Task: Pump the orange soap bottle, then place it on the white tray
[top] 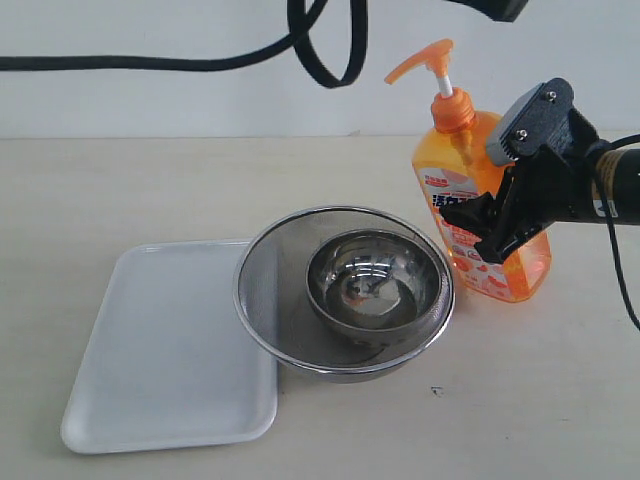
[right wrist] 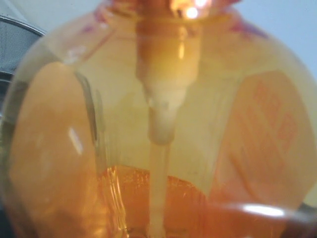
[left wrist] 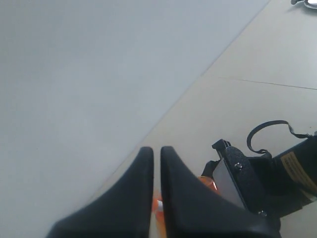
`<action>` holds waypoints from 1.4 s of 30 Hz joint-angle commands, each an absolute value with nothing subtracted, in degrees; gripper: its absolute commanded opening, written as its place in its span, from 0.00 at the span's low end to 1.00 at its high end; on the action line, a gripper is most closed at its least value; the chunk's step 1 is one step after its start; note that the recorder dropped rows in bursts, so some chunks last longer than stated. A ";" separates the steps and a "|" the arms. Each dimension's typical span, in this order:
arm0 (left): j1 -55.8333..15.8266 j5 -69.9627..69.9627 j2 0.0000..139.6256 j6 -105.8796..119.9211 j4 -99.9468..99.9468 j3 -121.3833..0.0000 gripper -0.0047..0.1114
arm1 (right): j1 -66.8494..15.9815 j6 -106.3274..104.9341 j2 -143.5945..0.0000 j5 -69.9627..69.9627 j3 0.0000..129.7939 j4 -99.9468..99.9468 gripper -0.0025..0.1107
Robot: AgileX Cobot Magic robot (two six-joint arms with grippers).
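The orange soap bottle is tilted, its top leaning left, at the right of the table, its pump head raised. My right gripper is shut on the bottle's body from the right side. In the right wrist view the bottle fills the picture and hides the fingers. My left gripper is shut and hangs above the pump, whose orange shows between its fingers. Only its dark tip shows at the top edge of the exterior view. The white tray lies flat at the front left.
A round metal mesh strainer holding a steel bowl sits between the tray and the bottle, overlapping the tray's right edge. A black cable loops down from the top. The right arm shows in the left wrist view.
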State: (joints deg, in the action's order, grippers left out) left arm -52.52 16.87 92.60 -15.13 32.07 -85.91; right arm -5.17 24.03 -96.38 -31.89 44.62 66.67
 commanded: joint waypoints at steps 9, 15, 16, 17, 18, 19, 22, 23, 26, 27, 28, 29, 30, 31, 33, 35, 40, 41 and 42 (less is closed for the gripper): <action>-48.62 16.13 94.60 -13.82 31.62 -86.07 0.08 | -5.22 23.38 -95.69 -34.39 45.12 65.05 0.02; -47.93 13.40 96.58 -13.69 31.44 -86.07 0.08 | -5.22 24.11 -95.69 -34.51 45.12 65.25 0.02; -47.74 13.25 96.72 -13.69 31.31 -86.19 0.08 | -5.22 24.34 -95.69 -34.51 45.12 65.39 0.02; -47.53 13.38 96.95 -13.69 31.11 -86.49 0.08 | -5.22 24.54 -95.69 -34.51 45.12 65.52 0.02; -47.15 13.69 97.12 -13.69 30.48 -87.04 0.08 | -5.22 24.61 -95.69 -34.51 45.12 65.81 0.02; -46.92 13.96 97.36 -13.69 29.91 -87.68 0.08 | -5.22 24.74 -95.69 -34.51 45.12 65.97 0.02; -45.83 16.91 98.18 -12.68 26.26 -90.63 0.08 | -5.22 25.15 -95.69 -34.51 45.12 66.31 0.02; -45.80 18.54 98.37 -11.56 24.98 -91.88 0.08 | -5.22 25.15 -95.69 -34.51 45.12 66.31 0.02; -45.72 23.98 99.49 -7.34 22.41 -95.61 0.08 | -5.22 25.22 -95.69 -34.51 45.12 66.56 0.02; -45.72 26.13 100.09 -6.28 21.24 -97.17 0.08 | -5.22 25.43 -95.69 -34.51 45.12 66.83 0.02; -45.72 28.02 100.64 -4.96 19.96 -98.74 0.08 | -5.22 25.54 -95.69 -34.51 45.12 67.07 0.02; -45.72 29.68 101.14 -3.62 19.04 -99.95 0.08 | -5.22 25.54 -95.69 -34.51 45.12 67.24 0.02; -45.72 30.96 101.71 -2.29 18.10 -101.42 0.08 | -5.22 25.42 -95.69 -34.51 44.80 67.36 0.02; -45.72 31.65 102.28 -1.20 17.19 -102.70 0.08 | -5.22 25.02 -95.69 -34.51 44.65 67.36 0.02; -45.72 33.12 103.32 0.00 15.35 -104.99 0.08 | -5.22 25.12 -95.79 -34.02 44.52 68.09 0.02; -45.72 34.16 104.11 0.00 13.95 -106.56 0.08 | -5.22 25.12 -95.78 -34.13 44.52 68.09 0.02; -45.72 41.47 106.74 5.08 9.14 -110.62 0.08 | -5.22 25.12 -95.78 -34.13 44.52 68.94 0.02; -45.72 42.52 107.39 5.50 8.69 -111.24 0.08 | -5.22 25.12 -95.78 -34.13 44.52 68.94 0.02; -45.72 43.26 107.87 5.62 8.21 -111.68 0.08 | -5.22 25.12 -95.78 -34.13 44.52 68.94 0.02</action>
State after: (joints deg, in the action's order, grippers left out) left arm -45.78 40.22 106.62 3.84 10.31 -110.15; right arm -5.17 25.62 -96.38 -32.58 44.59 68.58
